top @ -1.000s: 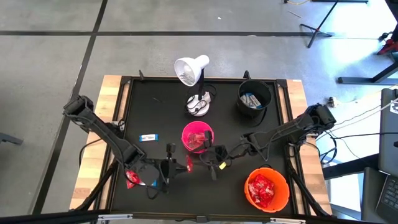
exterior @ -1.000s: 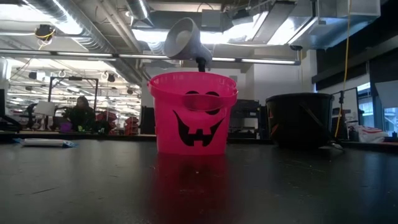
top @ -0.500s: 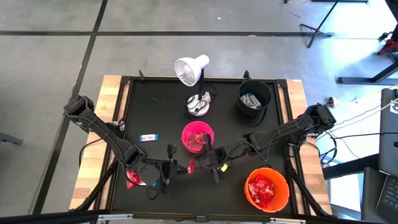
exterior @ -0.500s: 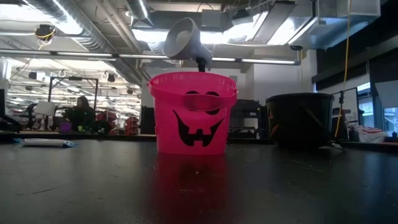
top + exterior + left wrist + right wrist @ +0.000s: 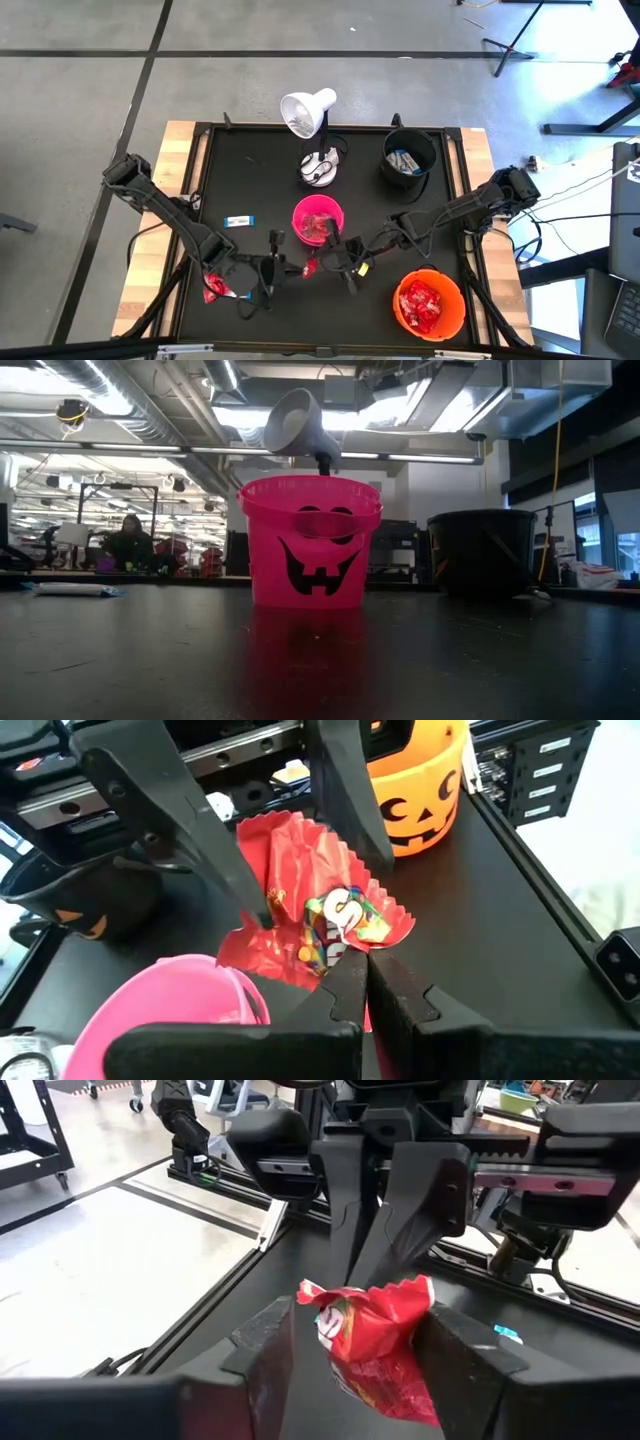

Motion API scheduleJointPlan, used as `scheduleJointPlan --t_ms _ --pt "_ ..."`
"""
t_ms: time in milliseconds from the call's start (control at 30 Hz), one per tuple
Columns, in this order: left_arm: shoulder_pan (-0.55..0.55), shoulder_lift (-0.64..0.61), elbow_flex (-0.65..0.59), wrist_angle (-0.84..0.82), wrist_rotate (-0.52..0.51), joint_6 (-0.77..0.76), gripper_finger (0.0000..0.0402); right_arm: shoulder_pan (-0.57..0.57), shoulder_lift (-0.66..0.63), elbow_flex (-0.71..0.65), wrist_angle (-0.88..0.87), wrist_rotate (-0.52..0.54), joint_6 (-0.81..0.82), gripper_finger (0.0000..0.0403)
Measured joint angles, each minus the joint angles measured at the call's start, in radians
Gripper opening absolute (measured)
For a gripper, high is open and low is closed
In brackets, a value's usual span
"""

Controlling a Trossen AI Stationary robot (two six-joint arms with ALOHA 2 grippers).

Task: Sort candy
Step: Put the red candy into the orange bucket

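Left jaws: the left gripper (image 5: 283,268) sits high over the black tabletop (image 5: 260,190), its jaws pressed together on one edge of a shiny red crinkled candy packet (image 5: 320,925).
Loose candy to the left: a second red packet (image 5: 212,289) lies on the tabletop well behind the left jaws, near the left arm; a slim white-and-blue wrapped bar (image 5: 238,221) lies well apart from both jaws, toward the far left.
Held packet: it hangs between the two sets of jaws, just in front of the left pair and inside the gap of the right pair.
Pink bucket: a pink plastic pumpkin-face bucket (image 5: 318,220) stands just beyond the jaws, close beside the packet.
Right jaws: the right gripper (image 5: 327,262) faces the left one; its jaws stand apart, one on each side of the packet, and from the wrist view I cannot tell whether the pads already touch the wrapper.
Far right: an orange plastic pumpkin bucket (image 5: 430,303) already holding red packets sits well behind the right jaws; a black bucket (image 5: 409,157) with white-and-blue bars stands well off.
Step, as I judge it: a hand-over of the red packet to the right arm.
Risk: if the left jaws let go before the right ones close, the slick wrapper would drop to the tabletop.
Risk: a close on the frilled edge only could let it slip on the way to the orange bucket.
Risk: both pairs pulling at once could tear the wrapper.
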State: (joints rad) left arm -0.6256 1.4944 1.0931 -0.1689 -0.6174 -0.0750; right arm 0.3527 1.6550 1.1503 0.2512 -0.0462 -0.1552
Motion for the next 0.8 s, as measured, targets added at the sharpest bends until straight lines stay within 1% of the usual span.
scheduleJointPlan --t_ms 67,133,367,433,500,600,700,800 --pt "0.004 0.0 0.0 0.0 0.0 0.0 0.0 0.0 0.0 0.0 0.0 0.0 -0.006 0.0182" --pt "0.004 0.0 0.0 0.0 0.0 0.0 0.0 0.0 -0.001 0.0 0.0 0.0 -0.009 0.0159" --pt "0.004 0.0 0.0 -0.001 -0.001 -0.001 0.0 -0.002 -0.001 0.0 -0.035 0.0 -0.01 0.0035" --pt "0.004 0.0 0.0 0.0 -0.001 -0.002 0.0 -0.002 -0.001 0.0 -0.04 0.001 -0.011 0.0012" --pt "0.004 0.0 0.0 0.001 -0.012 -0.024 0.0 -0.002 -0.001 0.0 -0.042 0.001 -0.011 0.0012" --pt "0.004 0.0 0.0 0.001 -0.039 -0.069 0.0007 -0.002 -0.001 0.0 -0.043 0.014 -0.011 0.0027" --pt "0.004 0.0 0.0 0.001 -0.039 -0.074 0.003 -0.002 -0.002 0.0 -0.052 0.055 -0.011 0.0026" --pt "0.004 -0.001 0.0 0.002 -0.044 -0.076 0.0066 -0.001 -0.002 0.001 -0.075 0.09 -0.011 0.0011"
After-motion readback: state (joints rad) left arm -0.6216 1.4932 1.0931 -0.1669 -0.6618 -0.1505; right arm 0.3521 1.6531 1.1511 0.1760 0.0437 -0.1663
